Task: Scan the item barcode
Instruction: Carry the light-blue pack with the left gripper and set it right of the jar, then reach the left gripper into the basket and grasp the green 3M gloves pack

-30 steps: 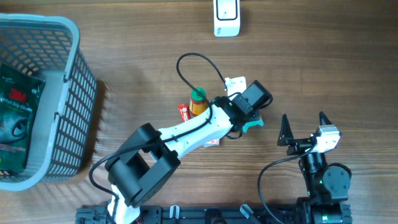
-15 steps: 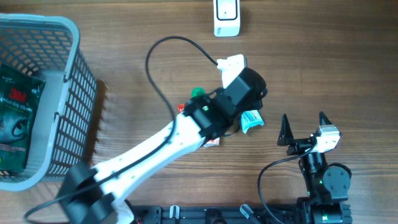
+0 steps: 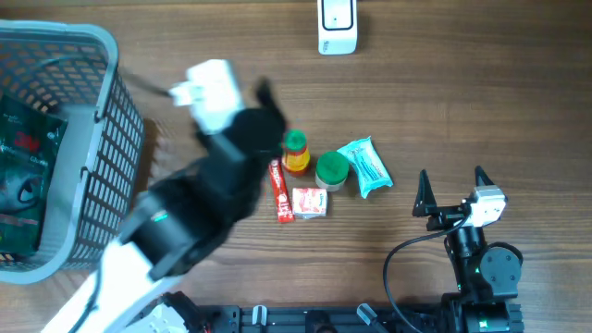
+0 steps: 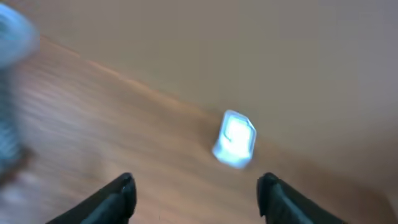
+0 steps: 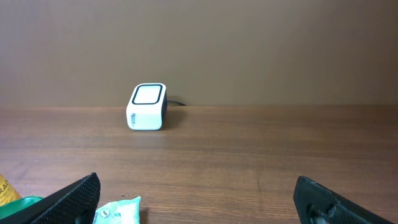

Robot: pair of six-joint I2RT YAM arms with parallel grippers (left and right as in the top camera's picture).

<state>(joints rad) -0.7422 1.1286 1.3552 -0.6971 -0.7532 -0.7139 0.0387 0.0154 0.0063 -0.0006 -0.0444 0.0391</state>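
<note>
Your left gripper [image 4: 194,198] stood wide with nothing between its fingers [image 4: 122,190]. Its wrist view was blurred, looking across bare wood at the white scanner [image 4: 235,138]. From overhead, the left arm [image 3: 199,213] was a blur lying over the table between the grey basket [image 3: 111,65] and the group of goods, and it hid the wood beneath it. The teal packet [image 3: 365,166] lay flat on the table, free of both grippers, at the right end of that group. Just beside it on its left stood a green-lidded jar [image 3: 332,170], then a green-capped bottle [image 3: 295,153], a red stick pack [image 3: 279,190] and a small red and white box [image 3: 310,202]. The scanner sat at the far edge, well apart from the packet, with only bare table between them. Your right gripper [image 3: 452,176] rested near the packet's right side, jaws spread wide and empty. Dark green packets [image 3: 28,148] lay inside the basket.
</note>
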